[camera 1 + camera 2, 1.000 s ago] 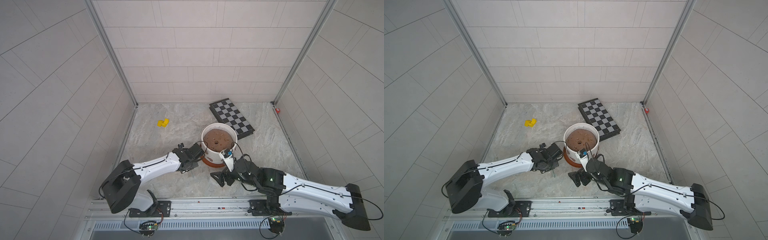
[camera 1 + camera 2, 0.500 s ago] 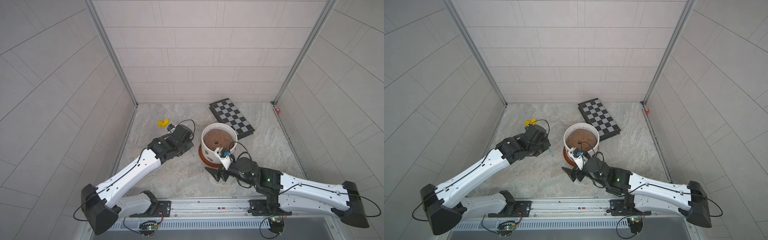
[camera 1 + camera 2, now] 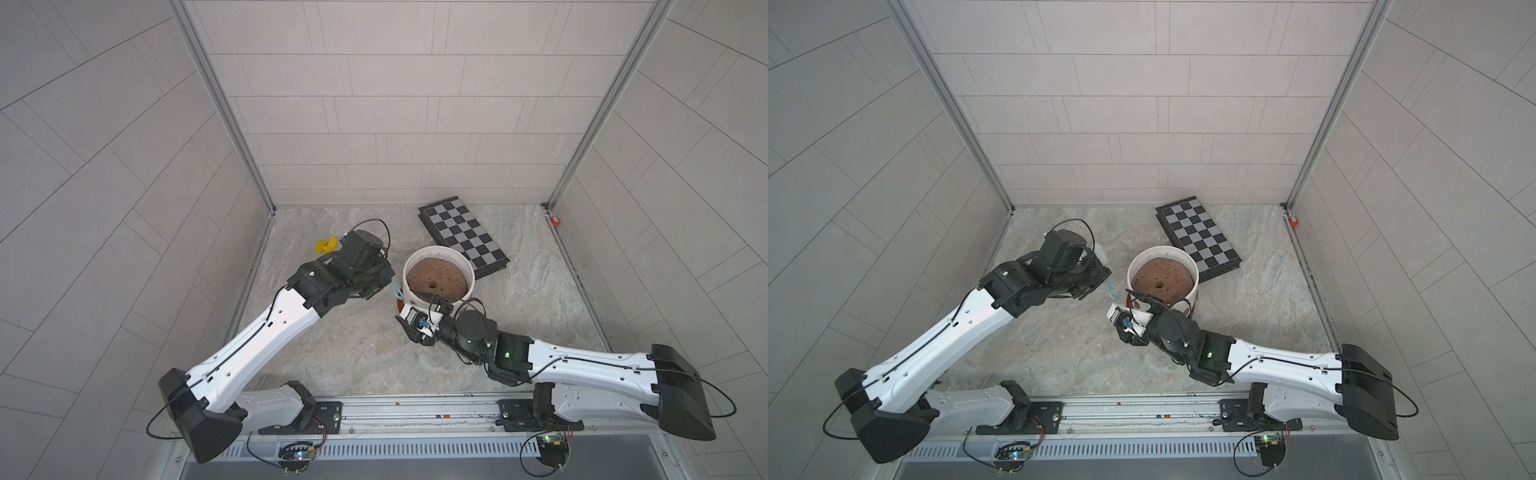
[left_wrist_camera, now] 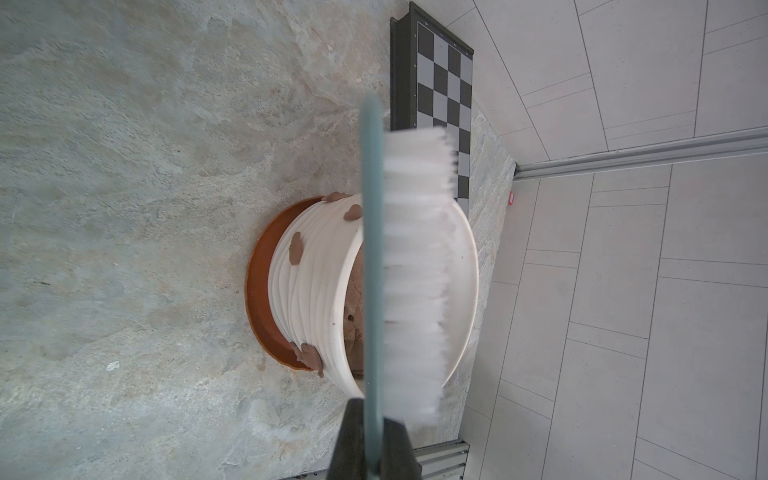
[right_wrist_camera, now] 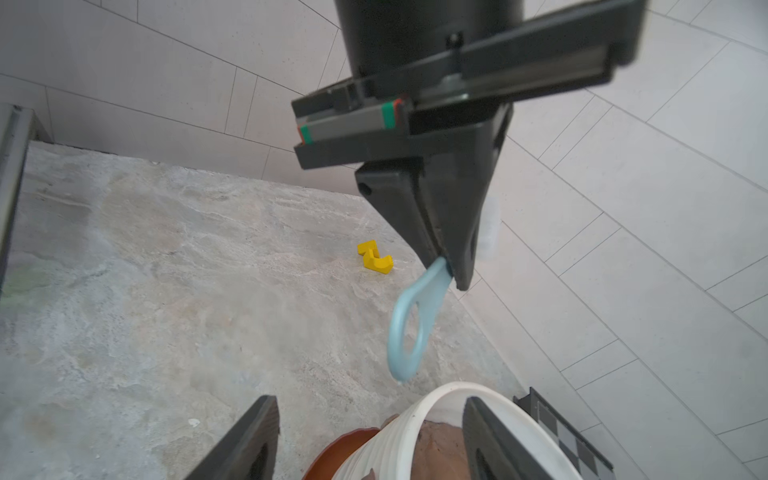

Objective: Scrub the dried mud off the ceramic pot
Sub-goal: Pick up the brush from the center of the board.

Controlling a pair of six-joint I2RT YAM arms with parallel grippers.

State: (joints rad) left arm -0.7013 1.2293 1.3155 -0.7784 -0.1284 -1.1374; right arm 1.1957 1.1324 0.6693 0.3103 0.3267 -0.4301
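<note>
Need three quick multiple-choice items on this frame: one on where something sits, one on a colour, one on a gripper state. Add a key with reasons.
1. The ceramic pot stands on:
A) a folded towel
B) an orange-brown saucer
C) a metal rack

2. The brush handle is:
A) red
B) yellow
C) light blue

3. The left gripper is:
A) open and empty
B) shut on the brush
C) shut on the pot's rim

Key:
1 B, the saucer's edge shows around the pot's base.
2 C, the handle's loop shows light blue in the right wrist view.
3 B, the gripper's fingers pinch the handle in both wrist views.
</note>
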